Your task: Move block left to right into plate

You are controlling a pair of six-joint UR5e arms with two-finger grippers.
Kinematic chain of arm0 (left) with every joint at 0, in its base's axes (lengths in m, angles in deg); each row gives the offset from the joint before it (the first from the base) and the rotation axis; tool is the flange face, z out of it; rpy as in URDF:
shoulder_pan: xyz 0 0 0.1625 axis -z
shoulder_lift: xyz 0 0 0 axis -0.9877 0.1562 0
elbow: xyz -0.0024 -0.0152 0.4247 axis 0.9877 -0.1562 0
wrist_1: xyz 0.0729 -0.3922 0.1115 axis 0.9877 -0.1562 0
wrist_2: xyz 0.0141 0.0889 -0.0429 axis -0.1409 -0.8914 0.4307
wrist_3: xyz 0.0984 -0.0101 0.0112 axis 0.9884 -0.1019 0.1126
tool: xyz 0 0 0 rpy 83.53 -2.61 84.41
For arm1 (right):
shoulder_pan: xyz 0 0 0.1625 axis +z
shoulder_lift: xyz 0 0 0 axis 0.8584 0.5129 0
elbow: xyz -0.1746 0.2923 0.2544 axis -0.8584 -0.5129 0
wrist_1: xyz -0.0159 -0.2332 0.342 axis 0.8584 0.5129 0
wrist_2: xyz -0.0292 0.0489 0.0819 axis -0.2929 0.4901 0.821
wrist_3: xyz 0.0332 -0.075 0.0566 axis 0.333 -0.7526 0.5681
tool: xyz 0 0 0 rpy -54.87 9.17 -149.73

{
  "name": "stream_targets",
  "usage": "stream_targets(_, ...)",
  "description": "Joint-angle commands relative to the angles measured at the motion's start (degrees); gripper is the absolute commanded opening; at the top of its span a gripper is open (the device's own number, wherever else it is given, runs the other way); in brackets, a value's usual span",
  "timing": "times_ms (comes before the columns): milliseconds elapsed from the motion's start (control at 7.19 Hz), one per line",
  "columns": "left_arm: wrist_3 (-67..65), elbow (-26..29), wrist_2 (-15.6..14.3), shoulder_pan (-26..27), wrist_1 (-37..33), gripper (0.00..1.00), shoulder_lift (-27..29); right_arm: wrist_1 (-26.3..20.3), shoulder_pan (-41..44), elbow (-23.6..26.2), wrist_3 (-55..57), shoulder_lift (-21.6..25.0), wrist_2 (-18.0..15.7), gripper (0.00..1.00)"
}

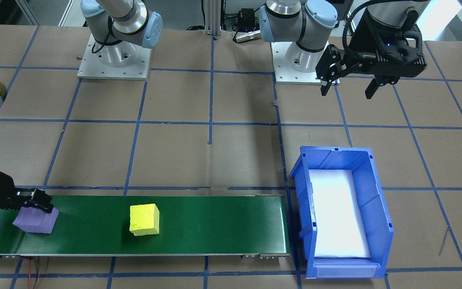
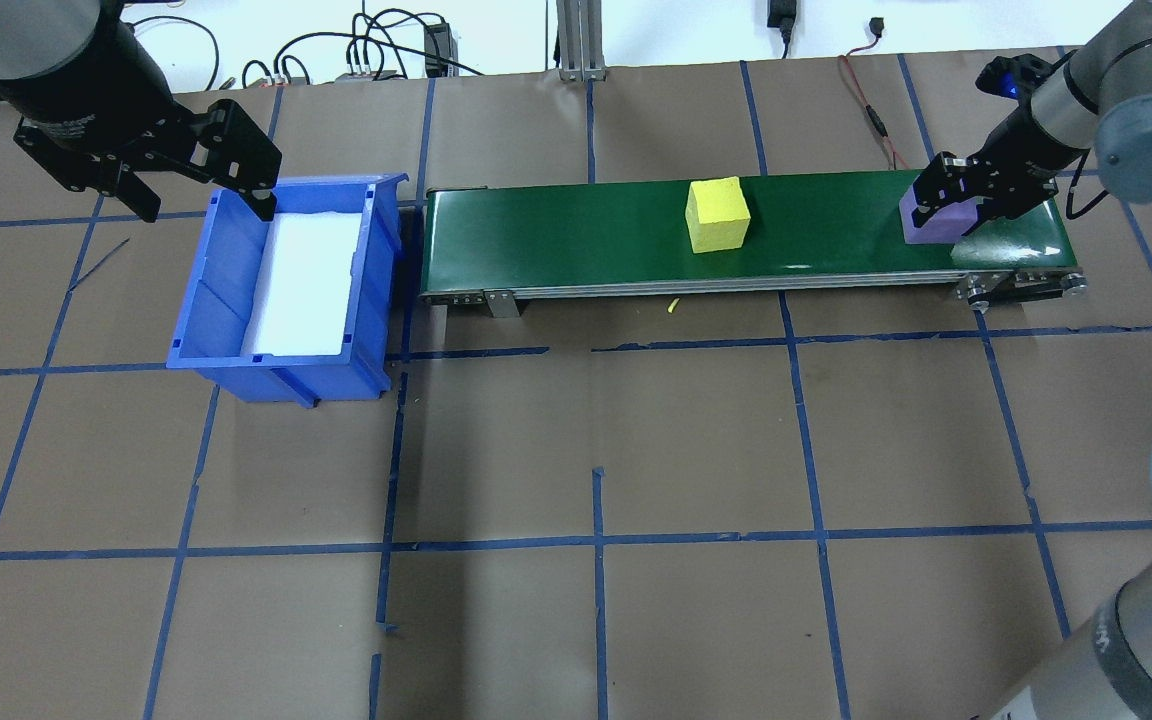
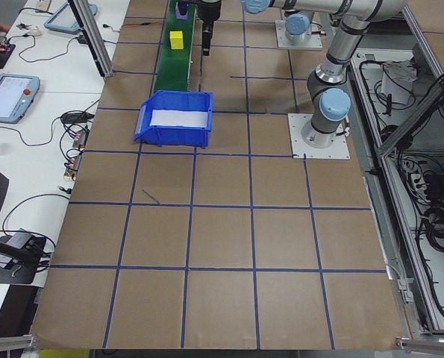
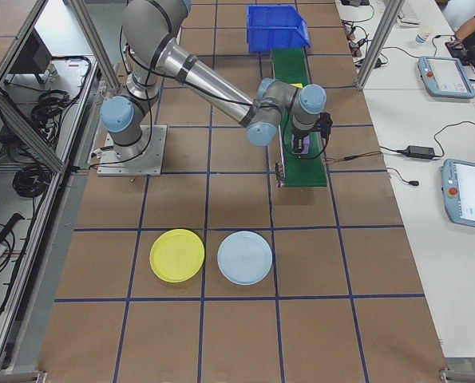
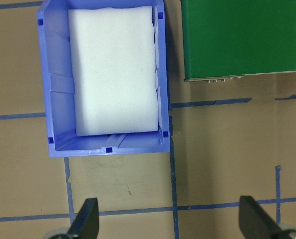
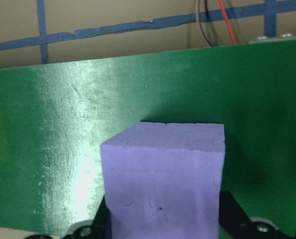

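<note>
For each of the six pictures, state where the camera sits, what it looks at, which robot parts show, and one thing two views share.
Front-facing: across the table; both bases, left gripper.
Overhead: behind the robot; conveyor, both grippers.
Exterior left: table's end; blue bin.
Exterior right: opposite end; yellow plate, right arm.
Left wrist: straight down on bin; open fingertips.
Right wrist: purple block.
Shared: yellow block, front and overhead.
</note>
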Motion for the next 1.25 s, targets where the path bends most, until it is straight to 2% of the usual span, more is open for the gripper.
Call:
stream_targets(0,0.0,0.0,0.0,0.0,0.0,1.0,0.0,0.1,-6.8,-0.9,-2.4,1.6,-6.6,0.31)
stream_targets(278,0.0,0.0,0.2,0.0,0.0,1.0,0.0,0.1,-15.5,-4.1,-16.8,1.2,-6.7,0.31)
stream_targets(556,0.0,0.0,0.3,0.0,0.0,1.0,0.0,0.1,-27.9,-3.7,-31.4,0.8,-6.4,0.32)
stream_targets(695,0.0,-0.1,0.4,0.0,0.0,1.0,0.0,-0.3,-33.4,-2.9,-35.2,-0.5,-6.1,0.34)
stream_targets(973,0.0,-0.1,0.4,0.0,0.0,1.0,0.0,-0.6,-38.8,-0.2,-38.9,-4.2,-6.5,0.37)
stream_targets(1112,0.0,-0.1,0.5,0.0,0.0,1.0,0.0,-0.6,-39.2,0.1,-38.9,-4.9,-6.2,0.45)
